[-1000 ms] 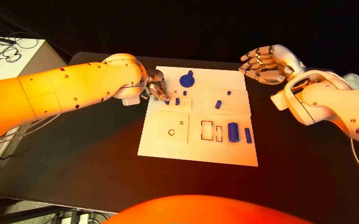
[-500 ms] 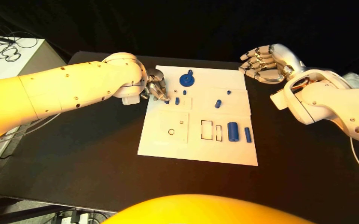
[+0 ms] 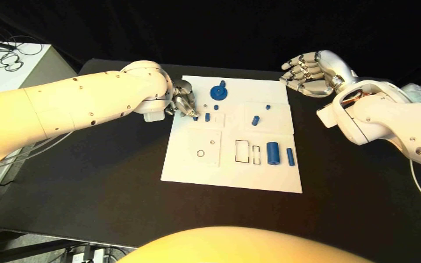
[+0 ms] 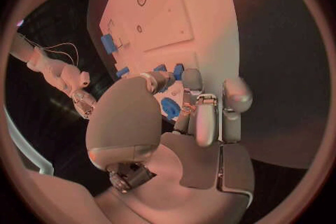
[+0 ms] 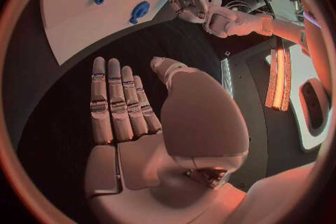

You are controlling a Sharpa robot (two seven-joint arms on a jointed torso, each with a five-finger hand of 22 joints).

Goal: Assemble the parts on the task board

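The white task board (image 3: 233, 171) lies in the middle of the black table (image 3: 105, 171), and the left hand (image 3: 184, 106) is down at the board's left edge, near its far corner, fingers bunched together over the surface. From the left wrist view the fingers (image 4: 210, 117) curl down short of a round blue disc (image 4: 168, 107) and two small blue pieces (image 4: 178, 70) sit just past the fingertips, but whether that hand is actually pinching anything I cannot tell; the fingertips hide the contact. In the head view a small blue peg (image 3: 207, 117) stands just beside those fingers, and the round blue disc (image 3: 219, 94) with its little knob sits at the far end of the board, a short way from the hand. Further across there is a short blue piece (image 3: 255, 121) lying tilted near the middle, and a tiny blue piece (image 3: 267, 108) beyond it. Toward the near right part of the board, a thick blue cylinder (image 3: 274, 153) lies next to a thinner blue rod (image 3: 290, 157), both lengthwise and just apart, with outlined rectangular slots (image 3: 242, 152) to their left and a small round hole (image 3: 201, 153) left of those. The right hand (image 3: 313, 74) hangs off the board's far right corner, above the dark table, holding nothing; the right wrist view shows its fingers (image 5: 115, 101) straight and side by side, thumb apart.
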